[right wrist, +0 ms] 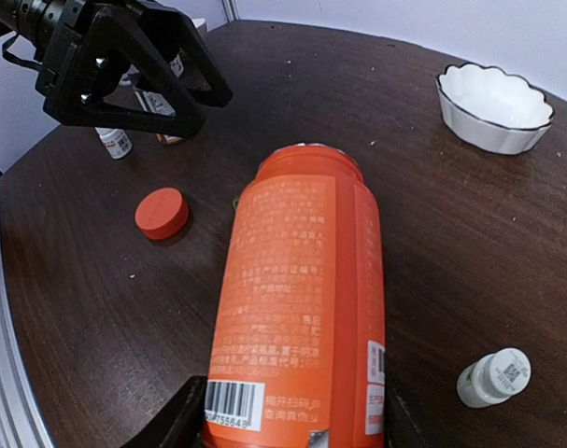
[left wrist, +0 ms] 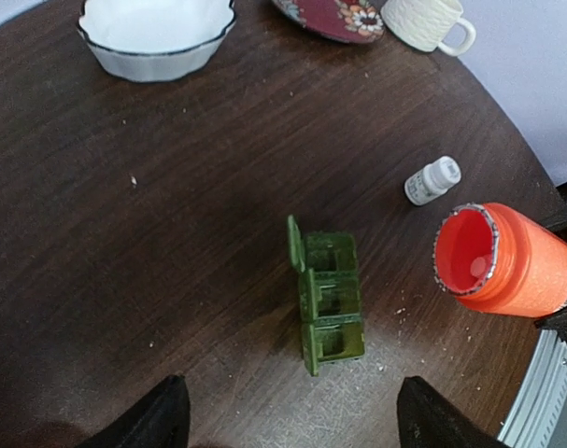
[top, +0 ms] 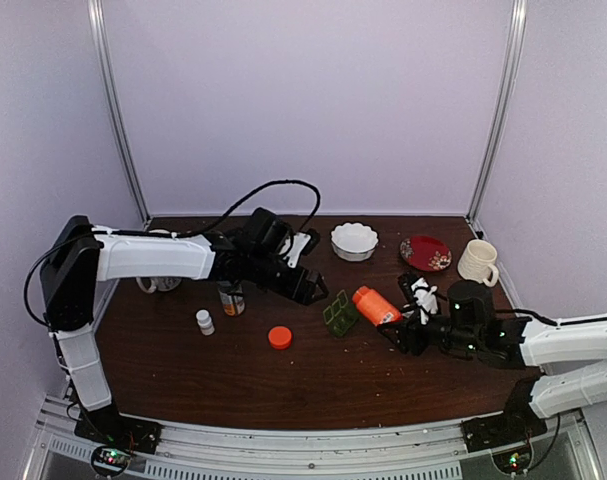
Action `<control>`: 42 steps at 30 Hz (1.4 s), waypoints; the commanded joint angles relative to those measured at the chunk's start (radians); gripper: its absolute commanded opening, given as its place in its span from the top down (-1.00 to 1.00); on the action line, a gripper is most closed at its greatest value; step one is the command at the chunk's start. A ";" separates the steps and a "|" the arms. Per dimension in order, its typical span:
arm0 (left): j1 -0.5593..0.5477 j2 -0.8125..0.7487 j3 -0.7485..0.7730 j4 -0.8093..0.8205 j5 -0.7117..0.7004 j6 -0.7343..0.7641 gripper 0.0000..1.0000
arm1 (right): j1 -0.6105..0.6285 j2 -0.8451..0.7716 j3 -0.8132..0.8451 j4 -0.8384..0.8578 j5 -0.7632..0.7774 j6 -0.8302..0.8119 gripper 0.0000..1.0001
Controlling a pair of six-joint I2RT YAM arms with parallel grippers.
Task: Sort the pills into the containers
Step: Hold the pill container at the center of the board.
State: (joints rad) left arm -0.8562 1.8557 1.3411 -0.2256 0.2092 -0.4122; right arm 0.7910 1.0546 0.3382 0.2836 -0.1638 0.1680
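Dark brown wood, scuffed and dusted with crumbs, makes up the surface (top: 233, 385). It sits in a bare booth of pale lilac walls (top: 303, 100), with a thin metal pole (top: 118, 120) running up each far corner. A metal rail (top: 313, 450) along the near edge carries both arm bases.

On the far side, from the middle out to the right, stand a white scalloped bowl (top: 354, 241), a red patterned plate (top: 425, 253) and a cream ribbed mug (top: 478, 262), each apart from the next. At the far left a second mug (top: 158, 284) peeks out from behind the left arm (top: 153, 257). A dark-topped labelled bottle (top: 230, 297) stands just near of that arm, with a small white bottle (top: 204, 321) to its near left. An orange cap (top: 280, 337) lies flat toward the near middle.

The green pill box (left wrist: 328, 303) rests on the wood a little right of centre. Its three cells run in a row and three open lids stand up along its left side. The left jaws hang above it, wide apart with nothing between them.

The right arm (top: 573, 340) reaches in from the right, and the right jaws are clamped on the orange bottle (right wrist: 306, 308). That bottle is tipped over, its open mouth turned left toward the box and near it. Another little white bottle (left wrist: 432, 180) lies on its side just beside the orange one, on its far side.

Tiny whitish specks (left wrist: 134, 179) dot the wood, thickest around the box. I cannot tell whether any lie in the cells.
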 commanded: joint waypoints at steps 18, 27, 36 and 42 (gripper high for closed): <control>0.006 0.243 0.158 0.101 0.130 0.016 -0.22 | -0.074 0.106 0.009 0.047 -0.111 0.059 0.54; 0.006 0.284 0.182 0.097 0.136 0.009 0.06 | -0.081 0.151 0.038 0.018 -0.132 0.065 0.54; 0.006 0.301 0.191 0.084 0.141 0.009 0.27 | -0.087 0.188 0.087 -0.009 -0.143 0.061 0.54; 0.006 0.309 0.194 0.076 0.137 0.009 0.27 | -0.094 0.236 0.128 -0.035 -0.144 0.067 0.56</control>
State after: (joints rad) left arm -0.8562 2.1506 1.5024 -0.1585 0.3374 -0.4034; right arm 0.7074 1.2625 0.4252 0.2584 -0.2962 0.2176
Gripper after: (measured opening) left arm 0.366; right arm 0.567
